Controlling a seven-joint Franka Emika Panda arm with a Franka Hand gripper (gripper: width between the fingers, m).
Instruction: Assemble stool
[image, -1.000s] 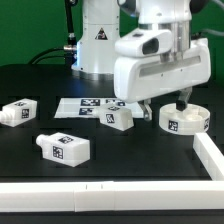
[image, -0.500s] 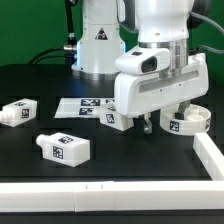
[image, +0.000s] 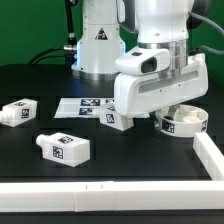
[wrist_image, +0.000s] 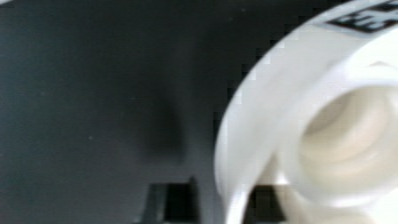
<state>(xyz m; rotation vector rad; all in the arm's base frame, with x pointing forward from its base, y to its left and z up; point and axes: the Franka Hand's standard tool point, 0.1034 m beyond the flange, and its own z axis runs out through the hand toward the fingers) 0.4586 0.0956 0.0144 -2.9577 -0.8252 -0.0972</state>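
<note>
The round white stool seat (image: 190, 122) lies on the black table at the exterior view's right, partly hidden behind my hand. My gripper (image: 165, 118) has come down on the seat's near rim. In the wrist view the seat (wrist_image: 302, 110) fills the right part of the frame. My gripper (wrist_image: 222, 200) straddles the seat's rim wall, one dark finger (wrist_image: 173, 203) outside and the other inside. A small gap shows beside the outer finger, but the jaws are closing. Three stubby white legs lie on the table: one (image: 18, 112) at the far left, one (image: 63, 149) in front, one (image: 118, 118) beside my hand.
The marker board (image: 85, 106) lies flat between the legs and the robot base (image: 100, 45). A long white L-shaped rail (image: 100, 190) runs along the front edge and up the exterior view's right side (image: 210, 152), close to the seat.
My hand lowered over the seat's rim. The fingers that hung above the table now reach down around the rim. The legs have not moved.
</note>
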